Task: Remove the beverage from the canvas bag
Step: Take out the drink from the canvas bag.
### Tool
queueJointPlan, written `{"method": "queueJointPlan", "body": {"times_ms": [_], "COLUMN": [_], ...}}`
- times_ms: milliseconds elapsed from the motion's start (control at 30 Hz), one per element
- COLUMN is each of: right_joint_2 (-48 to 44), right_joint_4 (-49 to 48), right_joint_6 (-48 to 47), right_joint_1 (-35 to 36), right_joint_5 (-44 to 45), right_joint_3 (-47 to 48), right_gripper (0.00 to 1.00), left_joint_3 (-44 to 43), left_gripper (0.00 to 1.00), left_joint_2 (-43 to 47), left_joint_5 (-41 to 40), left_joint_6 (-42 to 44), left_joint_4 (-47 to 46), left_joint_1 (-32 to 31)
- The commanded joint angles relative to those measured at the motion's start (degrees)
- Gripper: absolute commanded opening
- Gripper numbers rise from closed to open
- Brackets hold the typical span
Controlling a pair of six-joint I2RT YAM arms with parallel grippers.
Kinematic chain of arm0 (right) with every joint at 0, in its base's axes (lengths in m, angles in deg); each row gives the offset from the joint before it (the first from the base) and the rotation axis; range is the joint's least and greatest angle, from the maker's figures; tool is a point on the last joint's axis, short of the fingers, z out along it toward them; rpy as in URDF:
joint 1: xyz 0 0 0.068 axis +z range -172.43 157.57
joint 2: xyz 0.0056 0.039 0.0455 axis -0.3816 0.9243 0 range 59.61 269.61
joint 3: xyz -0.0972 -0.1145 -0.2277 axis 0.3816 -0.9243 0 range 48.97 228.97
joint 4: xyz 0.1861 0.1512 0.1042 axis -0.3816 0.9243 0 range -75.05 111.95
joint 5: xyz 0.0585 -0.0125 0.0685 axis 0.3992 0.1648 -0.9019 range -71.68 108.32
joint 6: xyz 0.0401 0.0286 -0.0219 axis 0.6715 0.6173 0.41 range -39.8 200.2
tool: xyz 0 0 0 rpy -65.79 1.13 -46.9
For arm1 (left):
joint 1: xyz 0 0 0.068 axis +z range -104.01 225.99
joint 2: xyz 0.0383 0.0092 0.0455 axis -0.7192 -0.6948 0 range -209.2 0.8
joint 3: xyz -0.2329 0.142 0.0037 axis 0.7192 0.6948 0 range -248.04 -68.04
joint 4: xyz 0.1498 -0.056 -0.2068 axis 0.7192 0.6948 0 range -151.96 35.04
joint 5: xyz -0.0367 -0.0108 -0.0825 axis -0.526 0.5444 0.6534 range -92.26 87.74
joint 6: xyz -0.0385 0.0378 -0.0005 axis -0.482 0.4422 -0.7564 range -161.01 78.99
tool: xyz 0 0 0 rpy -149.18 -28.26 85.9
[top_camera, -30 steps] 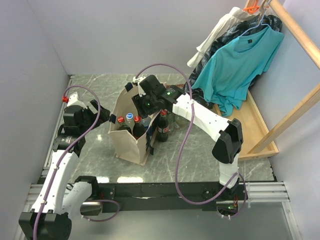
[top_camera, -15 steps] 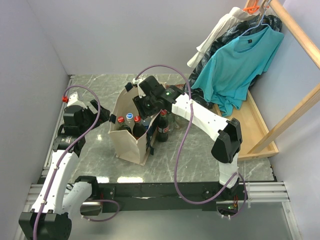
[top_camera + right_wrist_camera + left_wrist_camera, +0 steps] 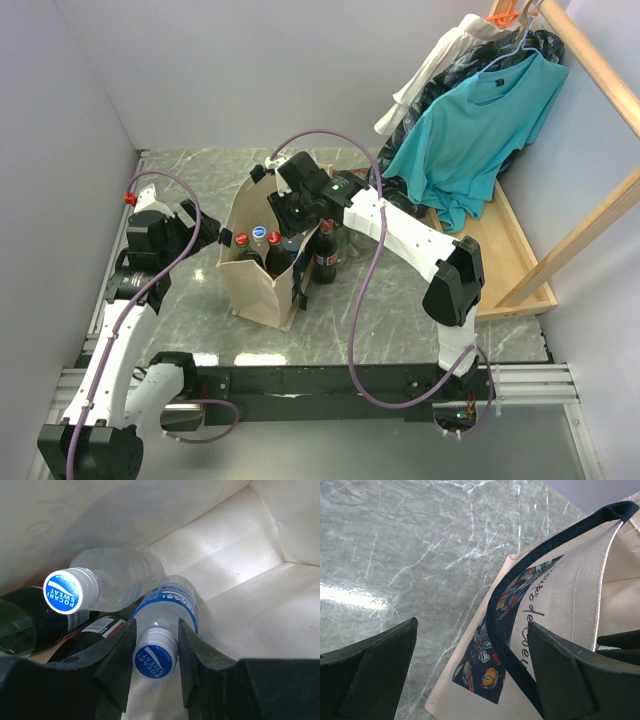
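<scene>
Your right arm is reaching left and away from its raised elbow on the near right, with the wrist tipping down into the open top of the canvas bag (image 3: 262, 290). Inside, your right claw (image 3: 156, 630) is pinching a bottle (image 3: 169, 611) at its blue cap, one finger pressing on each side. That bottle is sitting inside the bag, touching a second bottle (image 3: 112, 577) with the same blue cap. A dark bottle (image 3: 35, 625) is showing beside those. The bag is standing upright in the middle of the bench (image 3: 400, 325). Your left arm is stretching up the left side, elbow bent, wrist pointing right toward the bag. Your left claw (image 3: 472, 625) is hanging spread wide, gripping nothing, just over the bag's printed left wall and navy strap (image 3: 615, 511). A cola bottle (image 3: 325, 252) is standing just right of the bag.
</scene>
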Motion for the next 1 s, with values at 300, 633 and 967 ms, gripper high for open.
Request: {"method": "queueJointPlan", "body": {"times_ms": [300, 633, 967], "right_joint_2": [0.53, -0.09, 3.34], "right_joint_4": [1.42, -2.71, -5.8], "right_joint_6": [-0.97, -1.94, -2.73], "right_joint_1": [-0.24, -0.42, -2.08], "right_joint_5": [3.37, 9.7, 11.29], "right_joint_3": [2.94, 7.86, 12.25], "right_gripper": [0.0, 0.0, 0.0], "left_joint_3": [-0.99, -0.91, -0.91], "left_gripper": [0.96, 0.96, 0.96], "left_joint_2": [1.12, 1.3, 1.47], "left_joint_5": [0.22, 0.39, 0.04], "left_joint_6": [0.69, 0.51, 0.69], "left_joint_4": [-1.5, -1.67, -1.32], "left_joint_1": [0.26, 0.26, 0.26]}}
